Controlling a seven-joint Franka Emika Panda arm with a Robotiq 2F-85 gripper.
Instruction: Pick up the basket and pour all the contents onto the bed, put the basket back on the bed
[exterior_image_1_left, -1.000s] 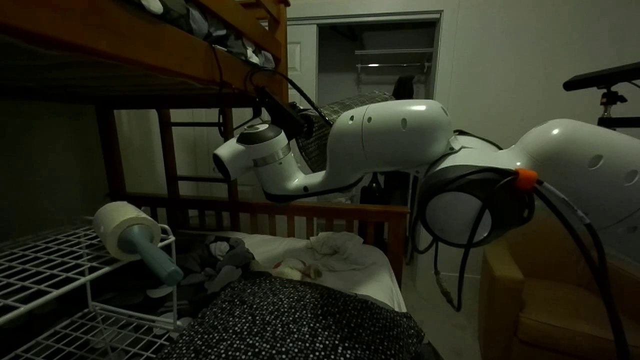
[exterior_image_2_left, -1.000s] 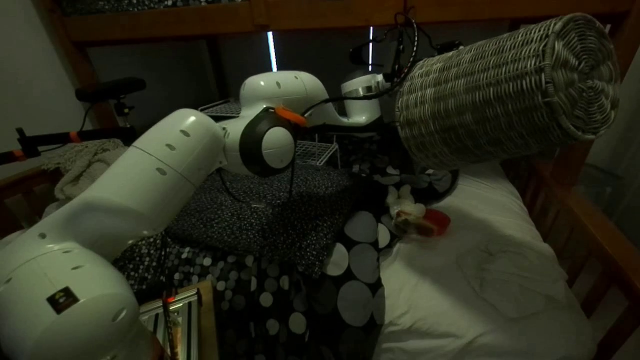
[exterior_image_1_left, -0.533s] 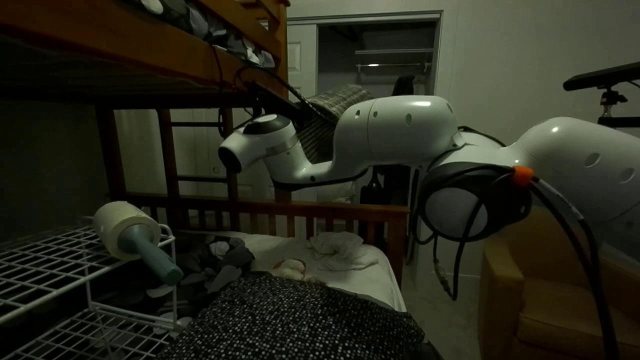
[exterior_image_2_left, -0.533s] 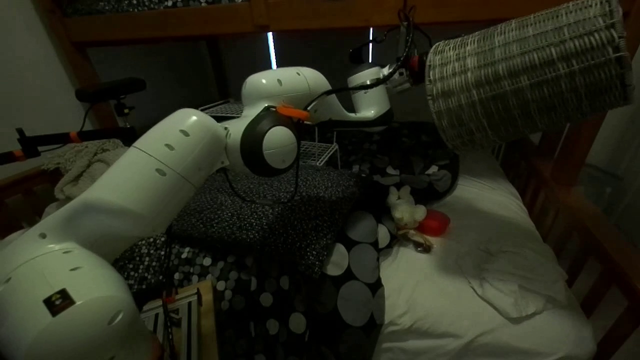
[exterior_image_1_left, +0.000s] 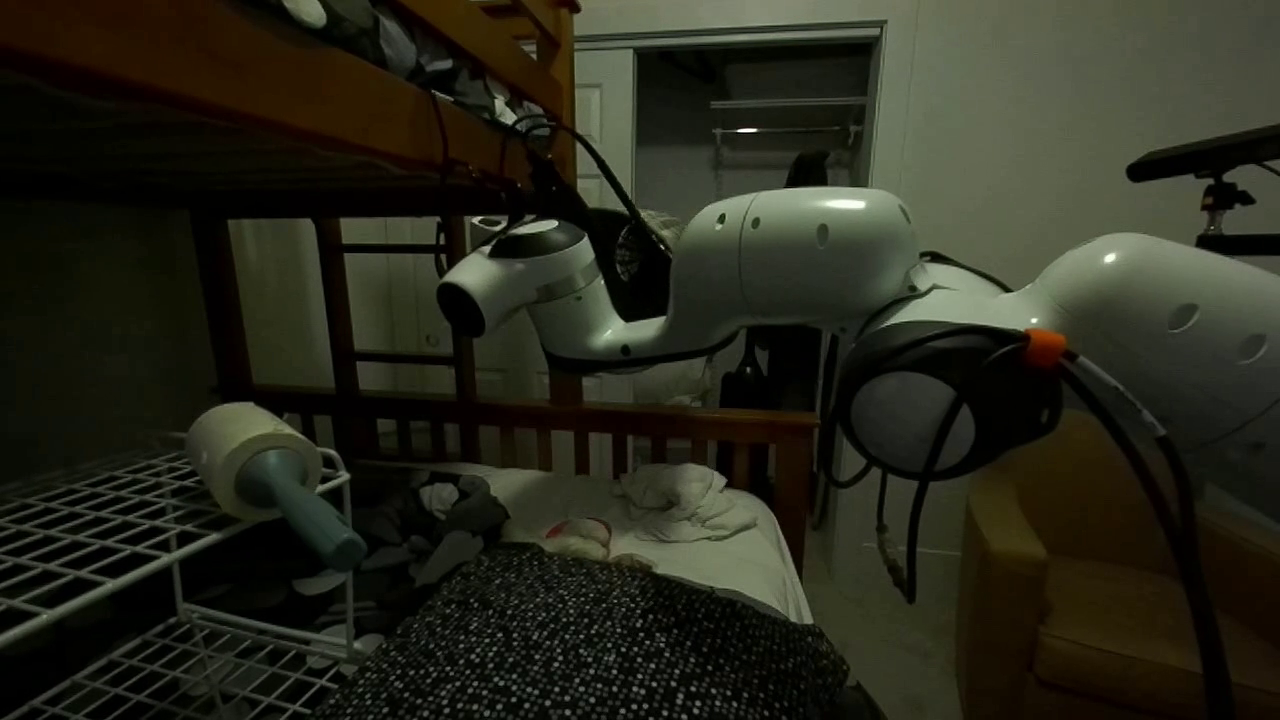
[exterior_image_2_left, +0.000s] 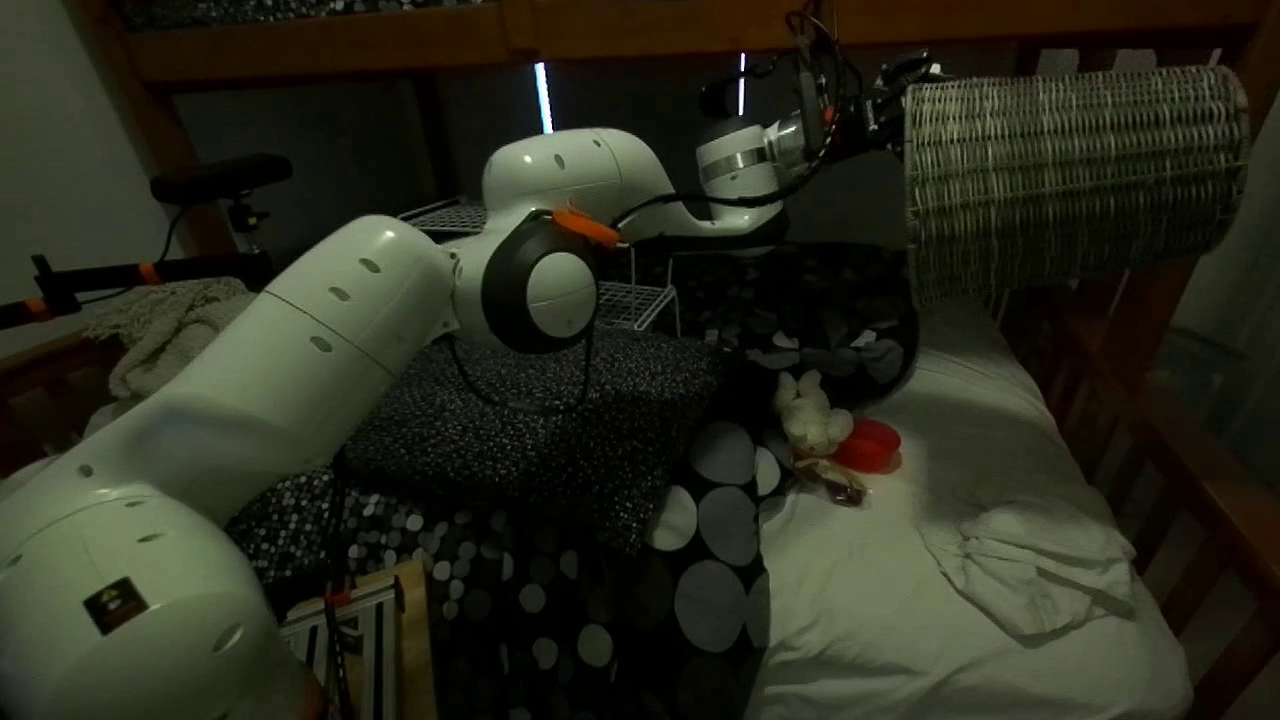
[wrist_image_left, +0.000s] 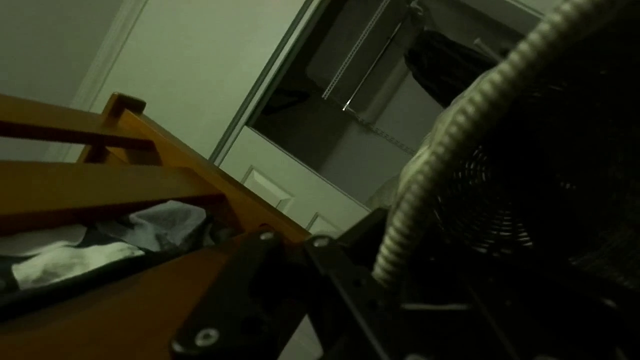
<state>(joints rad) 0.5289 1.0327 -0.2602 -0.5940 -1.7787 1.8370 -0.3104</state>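
Observation:
The grey wicker basket (exterior_image_2_left: 1080, 180) is held above the bed, lying nearly level on its side with its mouth toward my arm. Its rim (wrist_image_left: 450, 135) and dark inside fill the right of the wrist view, where I see no loose items, though much is too dark to tell. My gripper (exterior_image_2_left: 888, 115) is shut on the rim; its dark fingers show in the wrist view (wrist_image_left: 382, 255). On the bed (exterior_image_2_left: 900, 590) lie a white plush toy (exterior_image_2_left: 808, 412), a red container (exterior_image_2_left: 868, 446) and a small brownish item (exterior_image_2_left: 842, 484). The basket is mostly hidden behind the arm in an exterior view (exterior_image_1_left: 640, 262).
The upper bunk rail (exterior_image_1_left: 300, 110) is close to the gripper. A ladder and footboard (exterior_image_1_left: 660, 420) stand at the bed's end. A white wire rack (exterior_image_1_left: 100, 520) holds a roller. A crumpled white cloth (exterior_image_2_left: 1040, 560) and a black dotted pillow (exterior_image_2_left: 540, 430) lie on the bed.
The basket has moved away from the arm's base and rotated from mouth-down tilt to nearly level. The brownish item, blurred in motion earlier, now rests on the bed beside the toy.

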